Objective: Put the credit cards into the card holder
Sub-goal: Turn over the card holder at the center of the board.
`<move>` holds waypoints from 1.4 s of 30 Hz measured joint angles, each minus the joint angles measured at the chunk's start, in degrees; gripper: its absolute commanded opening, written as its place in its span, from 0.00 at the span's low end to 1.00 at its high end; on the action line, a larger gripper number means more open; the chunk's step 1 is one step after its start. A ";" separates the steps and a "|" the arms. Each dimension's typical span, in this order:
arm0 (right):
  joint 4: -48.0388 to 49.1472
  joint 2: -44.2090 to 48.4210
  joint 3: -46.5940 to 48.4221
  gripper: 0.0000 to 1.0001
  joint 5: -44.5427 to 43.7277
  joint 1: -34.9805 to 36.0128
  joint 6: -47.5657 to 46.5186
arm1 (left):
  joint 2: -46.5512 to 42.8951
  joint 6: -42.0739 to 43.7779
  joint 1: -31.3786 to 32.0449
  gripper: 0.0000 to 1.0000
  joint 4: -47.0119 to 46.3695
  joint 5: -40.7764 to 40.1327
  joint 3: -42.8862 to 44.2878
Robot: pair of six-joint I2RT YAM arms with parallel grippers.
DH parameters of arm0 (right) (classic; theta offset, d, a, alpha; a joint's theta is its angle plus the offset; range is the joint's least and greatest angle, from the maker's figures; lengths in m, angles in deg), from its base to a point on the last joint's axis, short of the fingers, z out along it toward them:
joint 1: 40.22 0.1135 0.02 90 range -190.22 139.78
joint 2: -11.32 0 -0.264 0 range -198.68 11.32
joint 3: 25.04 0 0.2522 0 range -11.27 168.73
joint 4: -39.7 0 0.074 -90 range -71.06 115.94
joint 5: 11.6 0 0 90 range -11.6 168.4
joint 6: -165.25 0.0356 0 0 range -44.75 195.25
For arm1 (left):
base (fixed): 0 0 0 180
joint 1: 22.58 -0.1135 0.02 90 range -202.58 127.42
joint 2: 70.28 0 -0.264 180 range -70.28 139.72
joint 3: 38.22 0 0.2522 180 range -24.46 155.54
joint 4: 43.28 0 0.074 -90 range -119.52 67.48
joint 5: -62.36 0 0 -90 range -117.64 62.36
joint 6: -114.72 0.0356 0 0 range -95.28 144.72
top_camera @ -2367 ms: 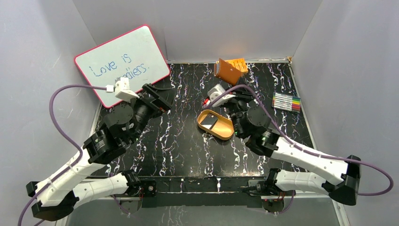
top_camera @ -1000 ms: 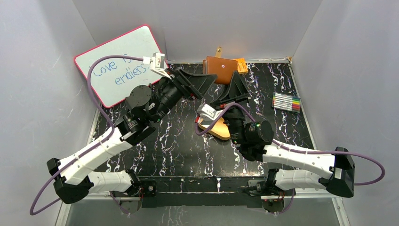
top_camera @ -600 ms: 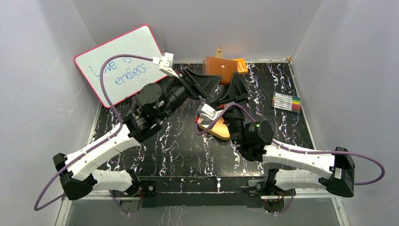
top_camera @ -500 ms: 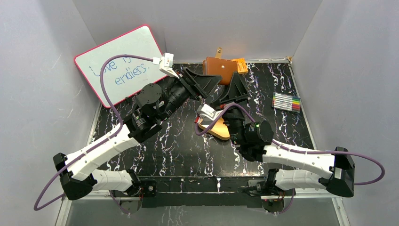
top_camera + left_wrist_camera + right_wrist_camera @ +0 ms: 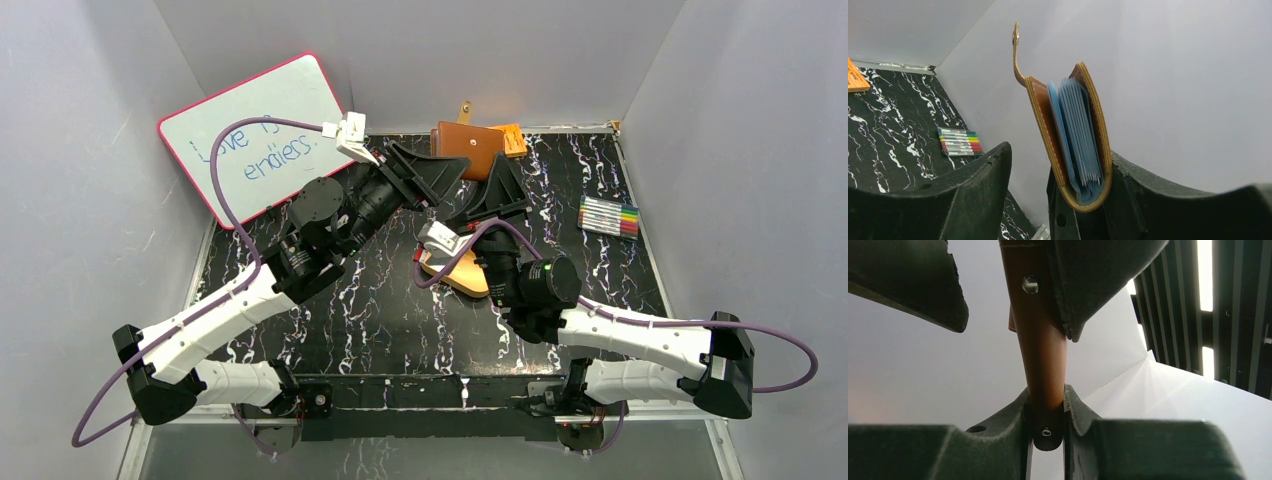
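Many pale-blue sleeves (image 5: pixel 1078 130) fill the brown stitched leather card holder (image 5: pixel 1044 120).

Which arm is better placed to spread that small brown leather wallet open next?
Left, probably. The right gripper is pinched shut on the small brown leather wallet, holding it up. The left gripper stands open around it, free to pull a cover aside.

Lab test cell, grey enclosure walls (image 5: pixel 440 60)

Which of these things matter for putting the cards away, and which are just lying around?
Job: brown card holder, gripped by the right tool; credit cards in the tan tray.
Lying about: whiteboard, marker set, orange book.
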 measured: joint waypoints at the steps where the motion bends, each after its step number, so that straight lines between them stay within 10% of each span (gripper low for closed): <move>1: 0.00 0.00 0.00 0.00 0.00 0.02 0.00 | 0.00 0.00 0.02 0.59 -0.04 0.02 0.00; 17: 0.02 -0.07 0.00 0.00 -0.13 0.33 0.00 | 0.46 0.26 0.02 0.70 -1.03 -0.02 0.00; 26: 0.00 -0.13 0.00 0.00 -0.48 0.57 0.00 | 1.11 0.50 0.02 0.48 -1.55 0.00 0.33; 34: -0.17 -0.70 0.00 0.00 -1.07 0.79 -0.20 | 1.14 0.50 0.46 0.00 -2.99 0.50 0.46; 38: -0.09 -0.79 0.00 0.01 -1.90 1.36 -0.24 | 1.03 0.48 0.52 0.00 -2.80 0.46 0.44; 42: -0.55 -0.79 0.00 0.34 -2.58 2.05 0.13 | 0.31 0.79 0.68 0.00 -2.27 0.11 -0.02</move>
